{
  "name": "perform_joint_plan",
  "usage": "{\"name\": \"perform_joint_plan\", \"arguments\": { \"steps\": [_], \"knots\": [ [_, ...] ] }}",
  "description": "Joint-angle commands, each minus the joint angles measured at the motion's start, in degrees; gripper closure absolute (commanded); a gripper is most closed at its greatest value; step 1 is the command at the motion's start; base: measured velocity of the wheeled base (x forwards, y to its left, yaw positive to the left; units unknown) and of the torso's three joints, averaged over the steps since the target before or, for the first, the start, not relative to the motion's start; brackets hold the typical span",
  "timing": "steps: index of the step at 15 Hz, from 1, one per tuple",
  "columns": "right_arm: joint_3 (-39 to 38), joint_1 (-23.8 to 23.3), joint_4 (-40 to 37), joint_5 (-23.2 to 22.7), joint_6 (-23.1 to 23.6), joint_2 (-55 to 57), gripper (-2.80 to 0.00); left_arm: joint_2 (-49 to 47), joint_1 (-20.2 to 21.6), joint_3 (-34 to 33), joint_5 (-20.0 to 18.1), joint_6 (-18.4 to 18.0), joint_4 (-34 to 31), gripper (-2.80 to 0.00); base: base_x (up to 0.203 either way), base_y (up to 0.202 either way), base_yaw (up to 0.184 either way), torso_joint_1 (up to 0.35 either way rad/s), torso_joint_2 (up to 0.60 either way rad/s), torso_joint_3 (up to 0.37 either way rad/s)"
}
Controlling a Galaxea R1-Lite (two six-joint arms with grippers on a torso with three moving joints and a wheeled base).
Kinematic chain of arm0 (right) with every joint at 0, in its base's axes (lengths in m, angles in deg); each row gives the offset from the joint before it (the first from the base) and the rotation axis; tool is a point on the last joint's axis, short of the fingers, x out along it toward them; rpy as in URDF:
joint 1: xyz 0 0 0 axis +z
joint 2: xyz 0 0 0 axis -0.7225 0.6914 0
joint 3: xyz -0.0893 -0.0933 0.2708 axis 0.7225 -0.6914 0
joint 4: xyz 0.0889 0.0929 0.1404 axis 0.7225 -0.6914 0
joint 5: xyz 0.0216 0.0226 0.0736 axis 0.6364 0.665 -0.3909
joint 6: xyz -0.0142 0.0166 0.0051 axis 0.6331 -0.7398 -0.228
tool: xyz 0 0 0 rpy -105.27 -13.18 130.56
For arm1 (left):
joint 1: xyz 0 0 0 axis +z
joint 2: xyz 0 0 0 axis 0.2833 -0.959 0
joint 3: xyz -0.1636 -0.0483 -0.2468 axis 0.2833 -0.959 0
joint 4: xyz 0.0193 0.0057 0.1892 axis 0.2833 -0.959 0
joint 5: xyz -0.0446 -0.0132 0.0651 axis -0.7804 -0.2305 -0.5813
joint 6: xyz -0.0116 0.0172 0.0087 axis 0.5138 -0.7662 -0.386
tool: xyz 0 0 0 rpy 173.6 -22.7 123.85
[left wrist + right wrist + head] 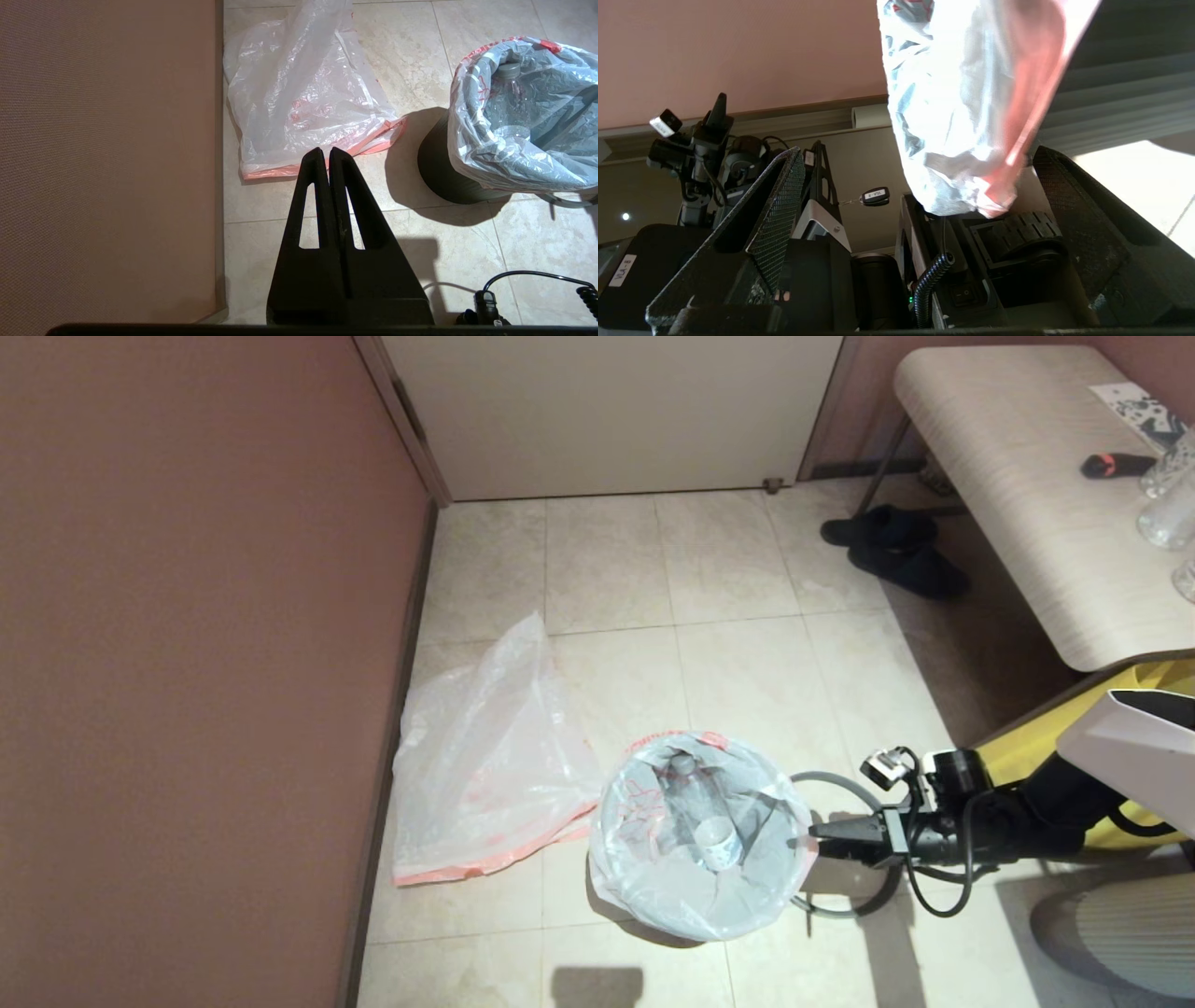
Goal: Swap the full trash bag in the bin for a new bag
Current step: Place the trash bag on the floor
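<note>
The full trash bag (653,821) lines the bin (437,168), its rim folded out over the edge; a clear bottle (717,840) stands inside. The new bag (485,775) lies limp and flat on the floor tiles between the bin and the wall. My right gripper (808,840) is at the bin's right edge, open, and a fold of the full bag's pink-banded rim (971,140) hangs between its fingers (780,205). A grey ring (845,782) lies on the floor around that gripper. My left gripper (327,151) is shut and empty, held above the floor just short of the new bag's (303,93) pink band.
A brown wall (187,663) runs along the left, with a door (607,411) at the back. A bench (1027,504) with glasses and black shoes (896,551) beside it stands at the right. A yellow bag (1027,756) sits behind my right arm.
</note>
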State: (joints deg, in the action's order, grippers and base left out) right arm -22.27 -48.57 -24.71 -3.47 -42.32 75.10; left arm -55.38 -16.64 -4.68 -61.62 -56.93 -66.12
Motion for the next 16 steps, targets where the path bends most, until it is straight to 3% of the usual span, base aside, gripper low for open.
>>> {"name": "perform_joint_plan", "arguments": {
  "steps": [1,8,16],
  "knots": [
    [0.1,0.5,0.2,-0.9,0.2,-0.6,-2.8,-0.1,0.0,-0.1,0.0,0.0,0.0,0.0,0.0,0.0,0.0,0.0,0.0,0.0],
    [-3.2,-1.3,-0.2,-3.6,0.1,-5.0,-2.8,0.0,0.0,-0.1,0.0,0.0,0.0,0.0,0.0,0.0,0.0,0.0,0.0,0.0],
    [-4.2,0.6,0.1,-3.6,0.1,-5.3,-2.8,0.0,0.0,0.0,0.0,0.0,0.0,0.0,0.0,0.0,0.0,0.0,0.0,0.0]
  ]
}}
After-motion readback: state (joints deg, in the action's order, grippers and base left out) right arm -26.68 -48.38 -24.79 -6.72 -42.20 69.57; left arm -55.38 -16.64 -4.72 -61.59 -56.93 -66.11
